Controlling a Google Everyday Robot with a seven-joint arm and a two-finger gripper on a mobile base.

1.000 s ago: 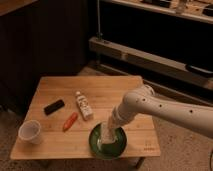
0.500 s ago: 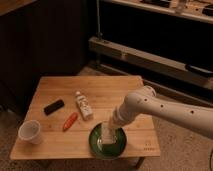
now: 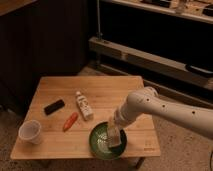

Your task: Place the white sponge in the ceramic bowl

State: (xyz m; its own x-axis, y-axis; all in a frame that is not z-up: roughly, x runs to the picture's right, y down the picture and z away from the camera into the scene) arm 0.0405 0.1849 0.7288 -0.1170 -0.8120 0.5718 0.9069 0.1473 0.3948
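The green ceramic bowl (image 3: 99, 143) sits at the front of the wooden table (image 3: 107, 90), right of centre. My gripper (image 3: 114, 133) reaches down from the white arm (image 3: 150, 106) and hangs right over the bowl's inside. A pale cream block, the white sponge (image 3: 115, 139), shows at the gripper's tip inside the bowl's rim. I cannot tell whether the sponge rests on the bowl's floor or is still held.
A white labelled bottle (image 3: 83, 106) lies at the table's middle. An orange carrot-like thing (image 3: 70, 121) lies left of the bowl, a black flat object (image 3: 54, 106) further left, a small white cup (image 3: 30, 132) at the front left corner. Dark shelving stands behind.
The gripper has stayed over the bowl, at most sinking very slightly. I cannot tell whether its fingers have opened and let go of the sponge. Nothing else has moved.
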